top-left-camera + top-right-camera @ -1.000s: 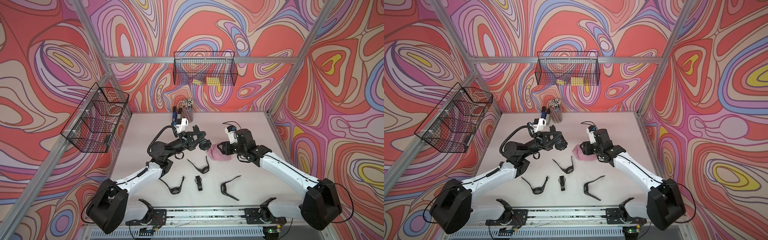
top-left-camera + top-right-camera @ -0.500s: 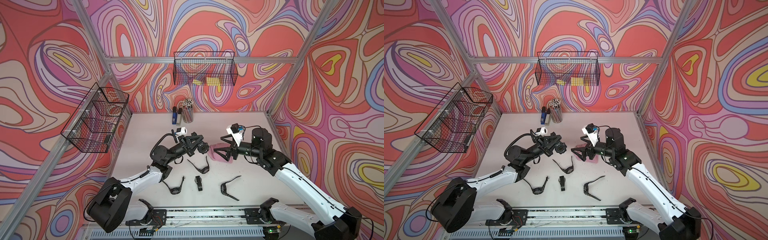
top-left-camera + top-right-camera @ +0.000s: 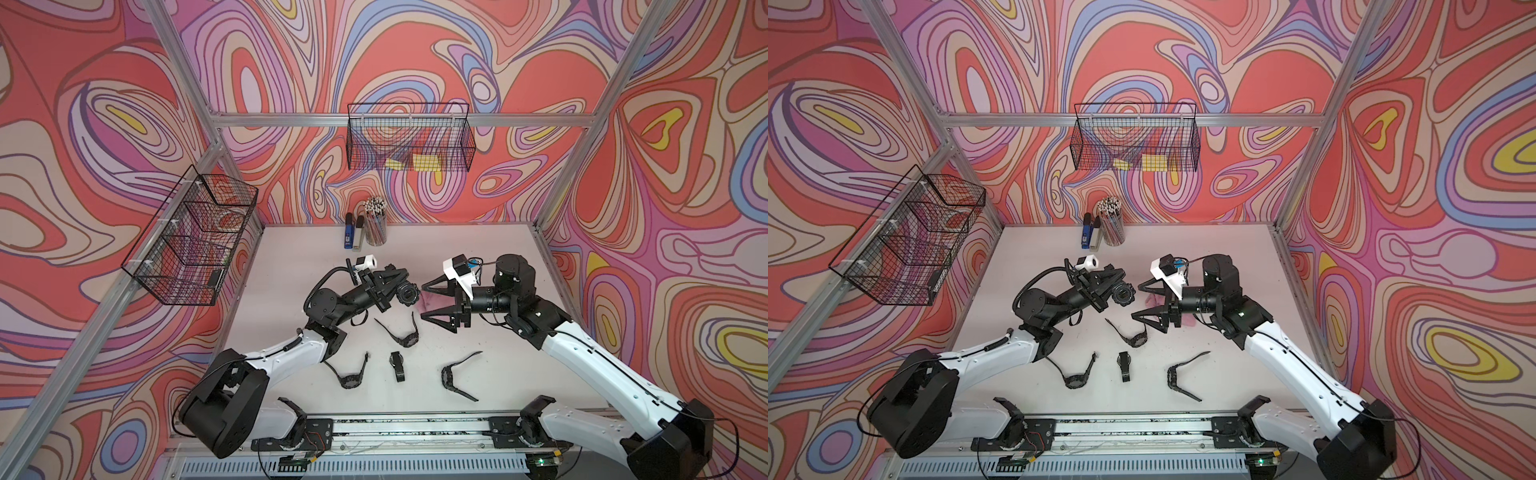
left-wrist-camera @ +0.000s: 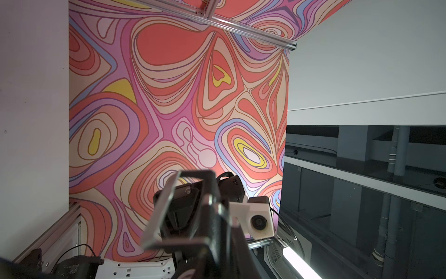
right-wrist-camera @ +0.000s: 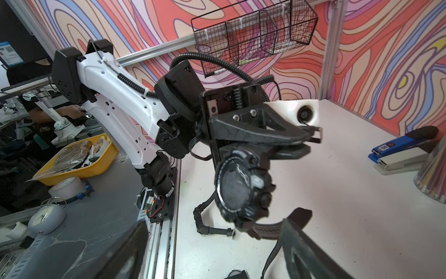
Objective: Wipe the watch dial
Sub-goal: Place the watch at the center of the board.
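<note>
While upright, cup (image 3: 376, 233) full of pencils (image 3: 375, 206)

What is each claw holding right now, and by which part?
The left claw is shut on the black watch, gripping its strap right beside the case. The right claw is open, holding nothing.

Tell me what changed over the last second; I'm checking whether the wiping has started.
The right gripper rose off the pink cloth and swung level toward the watch, jaws open and empty. The cloth stayed on the table; the left gripper kept the watch clamped, roughly in place.
</note>
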Robot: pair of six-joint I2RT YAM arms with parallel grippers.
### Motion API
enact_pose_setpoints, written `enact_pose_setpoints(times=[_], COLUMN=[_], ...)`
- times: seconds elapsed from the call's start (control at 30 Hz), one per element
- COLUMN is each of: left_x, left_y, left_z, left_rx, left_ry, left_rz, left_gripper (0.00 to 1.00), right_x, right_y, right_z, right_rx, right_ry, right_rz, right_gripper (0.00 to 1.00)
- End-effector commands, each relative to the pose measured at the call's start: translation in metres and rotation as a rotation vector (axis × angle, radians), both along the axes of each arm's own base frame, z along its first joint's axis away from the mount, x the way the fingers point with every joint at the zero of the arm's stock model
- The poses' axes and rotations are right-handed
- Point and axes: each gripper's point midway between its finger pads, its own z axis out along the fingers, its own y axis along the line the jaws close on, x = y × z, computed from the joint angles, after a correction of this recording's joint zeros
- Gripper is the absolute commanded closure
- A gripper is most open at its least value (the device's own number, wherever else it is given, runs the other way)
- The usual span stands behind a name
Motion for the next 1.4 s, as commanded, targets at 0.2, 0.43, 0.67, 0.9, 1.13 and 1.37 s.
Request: enact_pose_setpoints(times=[0.2, 0.43, 0.67, 0.9, 1.13, 1.37], left_x=[-0.007, -0.008, -0.007, -0.004, 0.004, 0.004], left_y=[-0.004, -0.005, -0.003, -0.002, 0.033, 0.056], left_z=[0.039, 0.030, 0.032, 0.024, 0.012, -0.020], left_rx=[-0.071, -0.060, -0.066, -0.058, -0.052, 0.108], left_ry=[-0.093, -0.077, -0.079, -0.069, -0.072, -0.105], left_rz=[-0.037, -0.038, -0.024, -0.004, 0.150, 0.266], left_gripper=[1.00, 1.00, 1.00, 0.72, 0.01, 0.01], right_x=[0.005, 0.010, 0.012, 0.020, 0.062, 0.168], right_y=[0.022, 0.027, 0.027, 0.025, 0.017, -0.044], right_z=[-0.007, -0.002, -0.008, -0.015, -0.056, -0.124], right_rx=[-0.013, -0.003, -0.009, -0.042, -0.174, -0.435], right_ry=[0.001, -0.012, 0.001, 0.040, 0.146, 0.333], right_rz=[0.061, 0.058, 0.046, -0.014, -0.202, -0.618], right_gripper=[0.27, 0.60, 1.00, 1.00, 1.00, 1.00])
